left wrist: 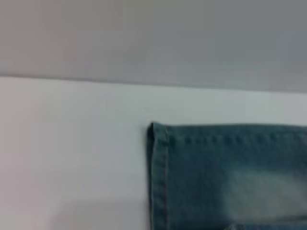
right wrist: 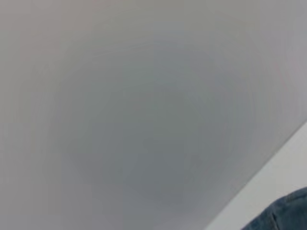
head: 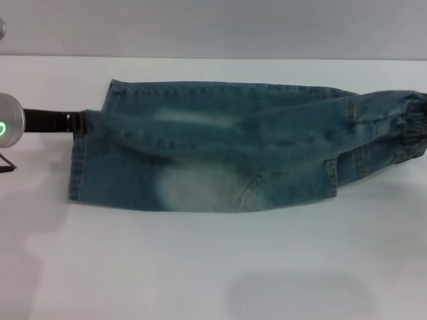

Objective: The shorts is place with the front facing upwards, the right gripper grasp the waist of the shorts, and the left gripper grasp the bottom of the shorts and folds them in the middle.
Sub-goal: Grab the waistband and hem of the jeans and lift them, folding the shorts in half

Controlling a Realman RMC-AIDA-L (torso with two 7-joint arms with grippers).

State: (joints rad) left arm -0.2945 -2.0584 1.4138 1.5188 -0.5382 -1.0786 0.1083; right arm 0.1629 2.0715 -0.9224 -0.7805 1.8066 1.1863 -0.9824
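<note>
Left pincer (head: 79, 121) reaches in from the robot's left, tips pinching the hem (head: 77, 160). Right pincer not in view. Shorts (head: 233, 150) are partly lifted off the white desk (head: 213, 267), hem toward the left arm, waist (head: 410, 127) at the far right. Denim looks soft, floppy and fairly heavy, so it should drape and sag; best holds are the stitched hem and the gathered waistband.

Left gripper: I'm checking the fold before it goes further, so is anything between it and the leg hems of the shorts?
Nothing visible. The left gripper is already at the hem end of the shorts, its tip meeting the denim. Only the bare white table lies around the cloth.
</note>
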